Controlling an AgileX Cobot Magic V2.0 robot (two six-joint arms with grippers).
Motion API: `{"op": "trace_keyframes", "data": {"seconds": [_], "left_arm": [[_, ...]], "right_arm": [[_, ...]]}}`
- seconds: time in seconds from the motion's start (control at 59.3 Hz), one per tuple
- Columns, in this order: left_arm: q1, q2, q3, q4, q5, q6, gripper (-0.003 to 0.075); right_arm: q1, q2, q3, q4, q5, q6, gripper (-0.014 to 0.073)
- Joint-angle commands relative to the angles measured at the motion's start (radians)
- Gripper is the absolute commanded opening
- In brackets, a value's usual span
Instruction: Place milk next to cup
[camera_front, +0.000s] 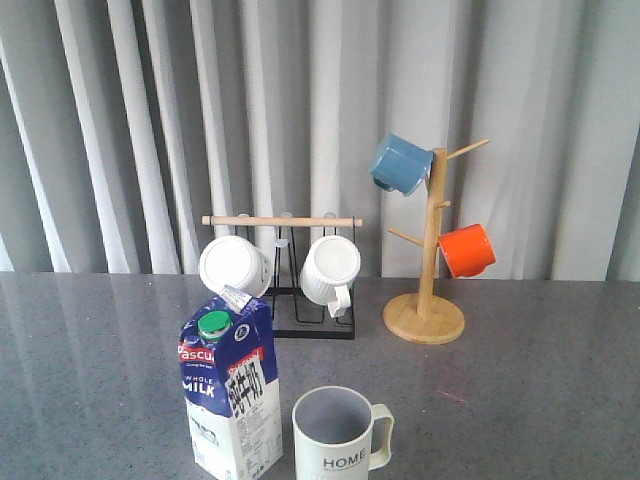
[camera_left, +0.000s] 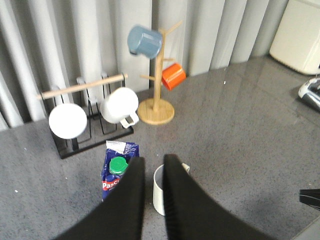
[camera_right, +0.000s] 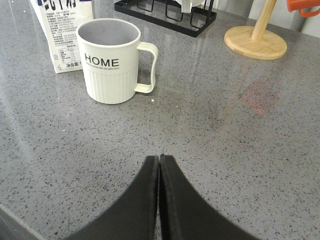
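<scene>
A staged kitchen-like test setup: grey speckled tabletop (camera_front: 540, 400), pleated curtain (camera_front: 120, 120) backdrop, wooden mug tree (camera_front: 432, 240), mug rack (camera_front: 290, 310).

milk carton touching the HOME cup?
Apart. The front view shows a strip of grey table between the milk carton and the cup.

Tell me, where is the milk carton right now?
In the front view, the milk carton stands upright near the table's front edge, just left of the HOME cup, not held.
</scene>
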Motion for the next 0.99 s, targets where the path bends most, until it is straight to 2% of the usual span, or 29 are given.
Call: {"op": "trace_keyframes", "data": {"seconds": [0.0, 0.27, 0.438, 0.742, 0.877, 0.978], "left_arm": [[-0.003, -0.106, 0.042, -0.005, -0.031, -0.002, -0.0008], [-0.003, -0.382, 0.339, 0.092, -0.139, -0.033, -0.0008], [-0.003, -0.470, 0.487, 0.091, -0.126, -0.031, -0.0008], [-0.003, -0.497, 0.595, 0.102, -0.106, -0.025, -0.0007], [-0.003, -0.498, 0.652, 0.148, -0.189, -0.020, -0.0007], [-0.002, -0.514, 0.804, 0.217, -0.368, -0.020, -0.0007]], "right_arm": [[-0.003, 0.000, -0.025, 0.010, -0.068, -0.002, -0.0004], [-0.003, 0.000, -0.025, 0.010, -0.068, -0.001, -0.0004], [-0.003, 0.000, -0.025, 0.010, -0.068, -0.001, -0.0004], [-0.003, 0.000, -0.025, 0.010, -0.068, -0.001, -0.0004], [-0.003, 0.000, -0.025, 0.010, -0.068, -0.001, -0.0004], [-0.003, 0.000, -0.025, 0.010, -0.068, -0.001, -0.0004]]}}
